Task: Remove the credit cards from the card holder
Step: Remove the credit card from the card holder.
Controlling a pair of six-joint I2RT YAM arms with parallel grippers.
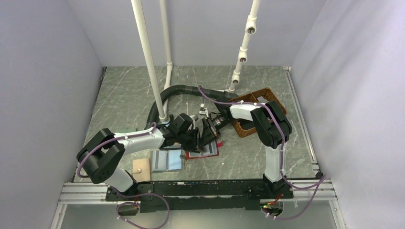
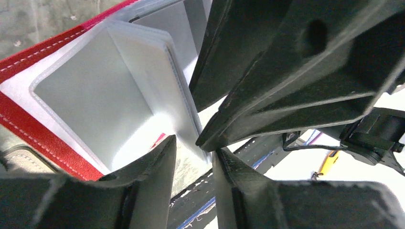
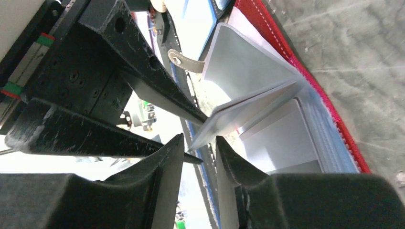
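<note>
Left gripper [image 2: 194,160]: jaws narrowly parted, nothing visibly clamped, tips at the lower edge of a clear sleeve leaf [image 2: 95,90]. Right gripper [image 3: 198,152]: jaws likewise slightly apart, with a raised leaf's corner reaching between them, unclamped. Card holder [image 1: 204,152]: red, lying open on the marble-patterned table [image 1: 124,95] beneath both grippers. Credit cards: not distinguishable inside the sleeves. Blue wallet with grey panel [image 1: 167,161]: just beside the holder, to its left. Wicker basket [image 1: 274,98]: to the right.
</note>
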